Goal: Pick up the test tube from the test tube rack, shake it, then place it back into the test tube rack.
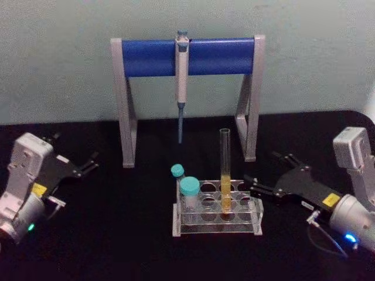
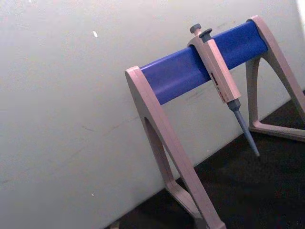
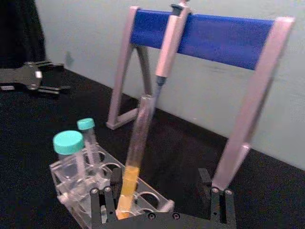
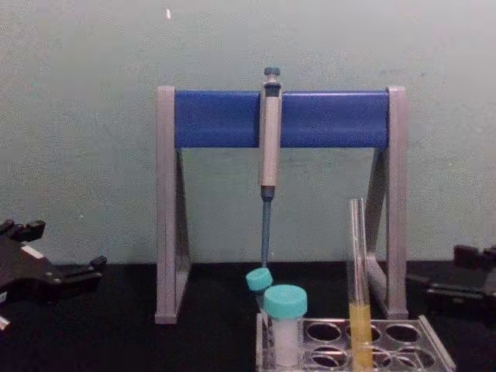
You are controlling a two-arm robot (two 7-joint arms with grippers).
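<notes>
Tall, thin, clear glass test tube [image 1: 225, 167]:
- Stands upright in one round hole of the low, clear plastic test tube rack [image 1: 249, 225], slightly right of the rack's middle.
- Round bottom, open uncapped mouth, smooth transparent wall.
- Holds yellow liquid in the lower part, with clear glass above.
- Rises well above the rack's top plate.

Rack:
- Rests on the matte black desk [image 1: 117, 240].
- Flat top plate pierced by rows of round holes, with see-through walls.
- Carries two short clear vials [image 1: 189, 196] with teal screw caps at its left end.

Behind the rack:
- Tall stand [image 1: 146, 57] with angled grey legs and a glossy blue cylindrical crossbar.
- Slim grey-blue pipette [image 1: 182, 76] hanging from the bar, tip pointing down.

Right claw [image 1: 251, 185]:
- Black, flat-fingered, released, fingers spread wide.
- Sits at the rack's right end, aimed toward the tube, with no grasp on it.

Left claw [image 1: 91, 163]:
- Released, fingers apart.
- Parked at the desk's left side, well apart from the rack.
</notes>
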